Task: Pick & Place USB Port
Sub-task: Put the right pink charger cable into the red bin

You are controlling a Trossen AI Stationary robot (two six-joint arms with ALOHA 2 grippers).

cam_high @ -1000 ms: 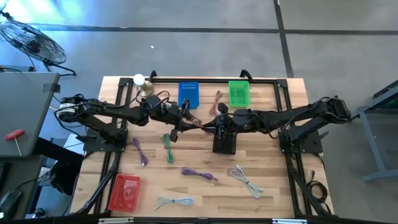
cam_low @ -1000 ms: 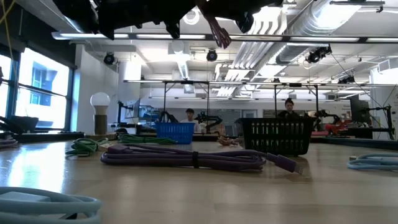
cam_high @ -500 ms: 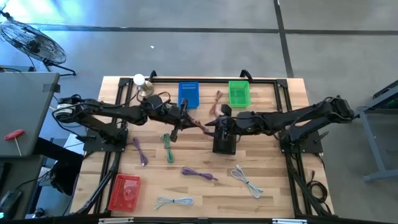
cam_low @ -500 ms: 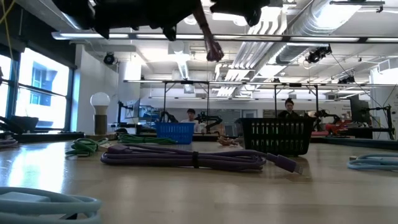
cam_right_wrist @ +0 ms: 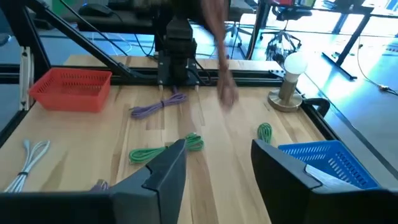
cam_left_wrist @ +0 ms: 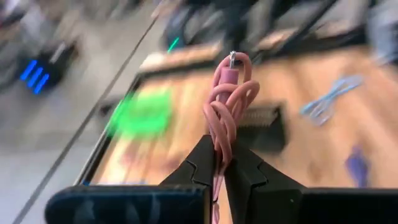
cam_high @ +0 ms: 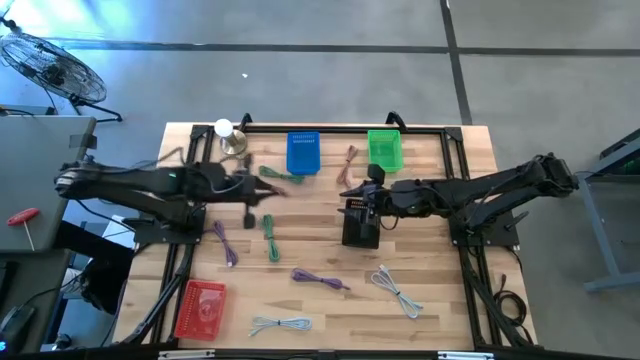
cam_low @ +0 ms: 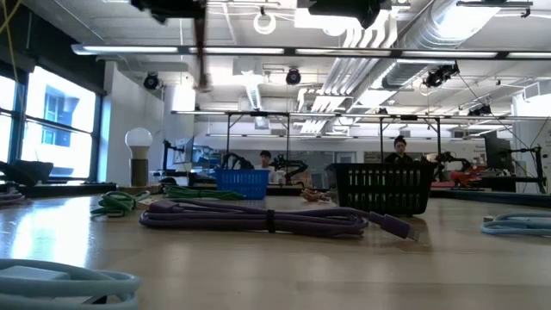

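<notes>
**Pink cable held by the left arm, right fingers spread**

The left gripper point(cam_left_wrist: 221, 171) has its fingers pinched tight on a coiled pink cable point(cam_left_wrist: 227, 99), whose metal plug tip points away from the wrist. In the left wrist view the background is smeared: a green basket point(cam_left_wrist: 142, 112) and a black basket point(cam_left_wrist: 264, 121) are only blurs. From above, the left gripper point(cam_high: 262, 190) sits over the left half of the worktop point(cam_high: 320, 300), near the blue basket point(cam_high: 302, 152); the cable there is a faint streak and hard to make out. In the low view both arms are cut off by the picture's upper edge.

The right gripper point(cam_high: 362, 196) hovers beside the black basket point(cam_high: 361, 226), its fingers point(cam_right_wrist: 163, 177) standing wide with nothing between them.

No labels or writing can be read anywhere.
</notes>
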